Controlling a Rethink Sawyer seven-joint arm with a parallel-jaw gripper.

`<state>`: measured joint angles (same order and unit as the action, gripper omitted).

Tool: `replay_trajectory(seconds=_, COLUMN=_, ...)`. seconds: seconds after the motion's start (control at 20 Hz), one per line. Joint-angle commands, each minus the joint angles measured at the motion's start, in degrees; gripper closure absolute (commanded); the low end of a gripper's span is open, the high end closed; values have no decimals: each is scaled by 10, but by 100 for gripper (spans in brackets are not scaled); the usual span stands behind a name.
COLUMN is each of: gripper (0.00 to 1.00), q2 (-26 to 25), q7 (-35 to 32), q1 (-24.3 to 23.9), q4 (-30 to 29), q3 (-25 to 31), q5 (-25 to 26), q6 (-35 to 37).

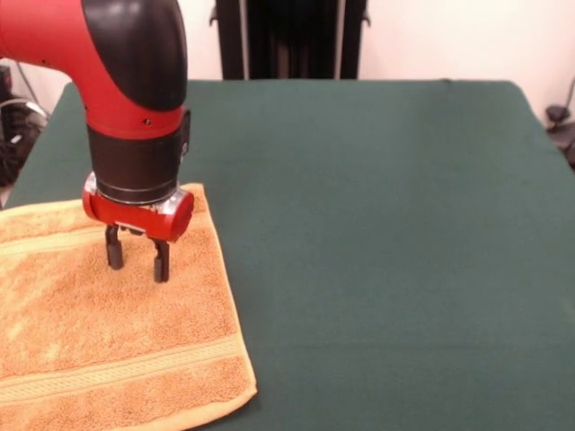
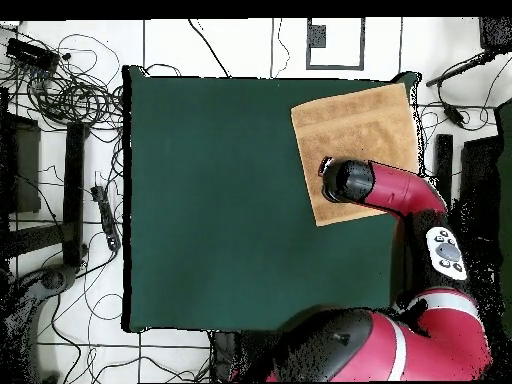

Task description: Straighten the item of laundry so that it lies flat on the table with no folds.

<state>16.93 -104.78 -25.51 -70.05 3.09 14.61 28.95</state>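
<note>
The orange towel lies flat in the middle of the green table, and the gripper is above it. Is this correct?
Not quite. The towel lies flat, but at a corner of the table, not in the middle; the overhead view shows this. The gripper is indeed above it.

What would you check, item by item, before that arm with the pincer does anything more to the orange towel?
1. Towel flat, no folds: ok in the part shown; its left side runs out of the front view.
2. Towel fully on the table: ok in the overhead view, near a corner.
3. Pincer open: ok, two fingers apart.
4. Pincer empty: ok.
5. Fingertips touching the cloth: cannot tell.
6. Table free of other things: ok.
</note>
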Motion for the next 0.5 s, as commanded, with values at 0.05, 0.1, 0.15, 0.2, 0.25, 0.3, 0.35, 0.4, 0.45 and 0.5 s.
replay_trajectory(seconds=0.05, gripper=0, q2=-62, q7=-136, q1=50, q4=-41, q3=0, q5=-29, q6=-16)
replay_trajectory(seconds=0.1, gripper=0, q2=-62, q7=-147, q1=58, q4=-42, q3=-5, q5=-33, q6=-19)
replay_trajectory(seconds=0.15, gripper=0, q2=-63, q7=-159, q1=68, q4=-40, q3=-13, q5=-37, q6=-20)
replay_trajectory(seconds=0.2, gripper=0, q2=-64, q7=-170, q1=78, q4=-40, q3=-20, q5=-42, q6=-22)
replay_trajectory(seconds=0.25, gripper=0, q2=-65, q7=-181, q1=87, q4=-40, q3=-27, q5=-48, q6=-24)
replay_trajectory(seconds=0.3, gripper=0, q2=-64, q7=-192, q1=97, q4=-42, q3=-35, q5=-54, q6=-28)
replay_trajectory(seconds=0.35, gripper=0, q2=-62, q7=-197, q1=104, q4=-46, q3=-39, q5=-62, q6=-30)
replay_trajectory(seconds=0.4, gripper=0, q2=-61, q7=-201, q1=109, q4=-48, q3=-42, q5=-69, q6=-29)
replay_trajectory(seconds=0.45, gripper=0, q2=-60, q7=-204, q1=114, q4=-50, q3=-46, q5=-76, q6=-28)
replay_trajectory(seconds=0.5, gripper=0, q2=-61, q7=-207, q1=118, q4=-51, q3=-48, q5=-83, q6=-30)
